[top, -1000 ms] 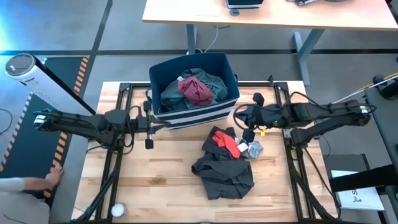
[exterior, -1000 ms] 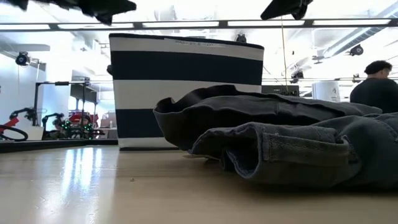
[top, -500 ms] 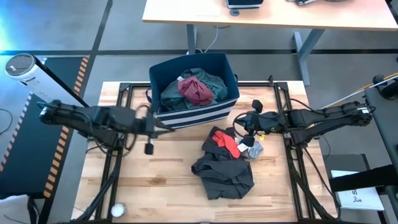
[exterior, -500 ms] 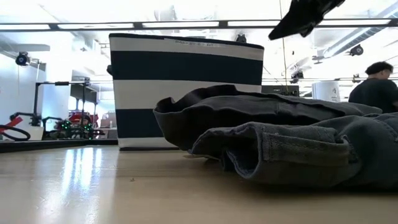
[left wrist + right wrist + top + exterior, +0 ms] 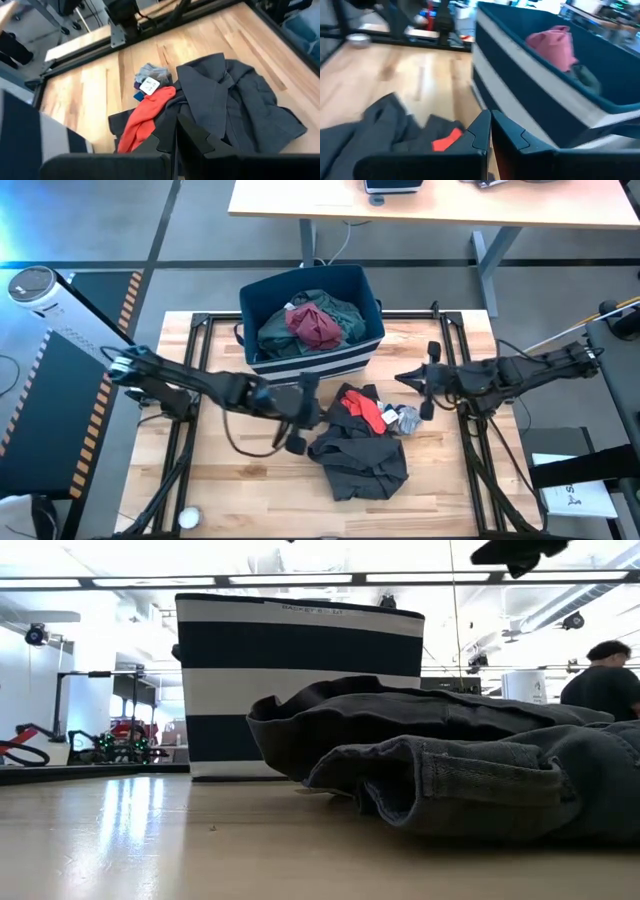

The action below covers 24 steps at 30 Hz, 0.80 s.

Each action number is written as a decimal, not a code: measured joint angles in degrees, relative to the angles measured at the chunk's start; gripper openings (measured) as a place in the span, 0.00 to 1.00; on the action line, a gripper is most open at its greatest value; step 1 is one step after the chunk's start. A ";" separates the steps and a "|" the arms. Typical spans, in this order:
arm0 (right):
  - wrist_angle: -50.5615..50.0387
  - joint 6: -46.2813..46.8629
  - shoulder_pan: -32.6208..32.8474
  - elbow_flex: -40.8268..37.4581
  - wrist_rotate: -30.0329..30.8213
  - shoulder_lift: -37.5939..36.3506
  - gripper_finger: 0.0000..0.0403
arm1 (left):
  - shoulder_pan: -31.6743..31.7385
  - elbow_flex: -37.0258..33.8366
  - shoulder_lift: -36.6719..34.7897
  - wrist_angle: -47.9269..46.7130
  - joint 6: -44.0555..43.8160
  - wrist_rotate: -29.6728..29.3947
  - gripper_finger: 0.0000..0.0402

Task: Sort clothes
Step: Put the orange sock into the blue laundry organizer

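A dark charcoal garment (image 5: 360,455) lies crumpled on the table, with a red piece (image 5: 368,410) on its far edge and a small grey piece (image 5: 408,418) beside that. The navy striped bin (image 5: 312,360) stands at the far side and holds a teal-green garment (image 5: 340,315) with a dark red piece (image 5: 315,325) on top. My left gripper (image 5: 322,416) hovers shut at the charcoal garment's left edge, and its wrist view looks down on the pile (image 5: 225,105). My right gripper (image 5: 402,377) hangs shut, right of the bin and above the grey piece.
Black frame rails (image 5: 195,380) run along the table's left and right sides. A small white round object (image 5: 188,518) sits at the near left corner. A desk (image 5: 430,205) stands beyond the far edge. A person (image 5: 605,680) shows in the room behind.
My left gripper has swung from the bin's left front toward the table's right and near edge, ending at the charcoal garment's left side. My right gripper has drawn back toward the right edge. The clothes have not moved.
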 joint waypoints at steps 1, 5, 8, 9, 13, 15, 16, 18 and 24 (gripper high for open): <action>0.00 -0.27 0.01 -0.90 -1.33 -1.28 0.00 | 0.11 0.98 1.42 -0.38 -0.15 0.00 0.00; 1.38 -0.50 0.04 -4.08 -2.87 -5.51 0.00 | 0.93 4.44 6.77 -1.33 -1.00 0.04 0.00; 1.24 0.12 0.01 -5.88 -2.86 -7.65 0.00 | 1.90 6.98 10.28 -1.45 -1.92 1.96 0.00; 1.36 0.48 0.01 -6.43 -2.87 -8.06 0.00 | 2.27 7.83 11.46 -1.57 -2.01 3.27 0.00; 1.19 1.27 0.03 -8.44 -2.88 -9.43 0.00 | 3.61 10.59 16.11 -2.45 -4.43 6.03 0.02; 1.27 1.50 0.04 -9.30 -2.88 -9.89 0.00 | 4.31 11.53 18.16 -2.77 -5.62 6.03 0.05; 1.25 1.49 0.02 -9.71 -2.88 -10.01 0.00 | 4.63 11.80 19.06 -2.75 -6.20 6.02 0.07; 1.23 1.51 0.04 -10.37 -2.89 -10.21 0.00 | 5.21 12.21 20.68 -2.70 -7.32 5.62 0.12; 1.36 1.66 0.03 -11.85 -2.88 -10.31 0.00 | 6.91 12.25 23.92 -1.61 -10.51 1.70 0.31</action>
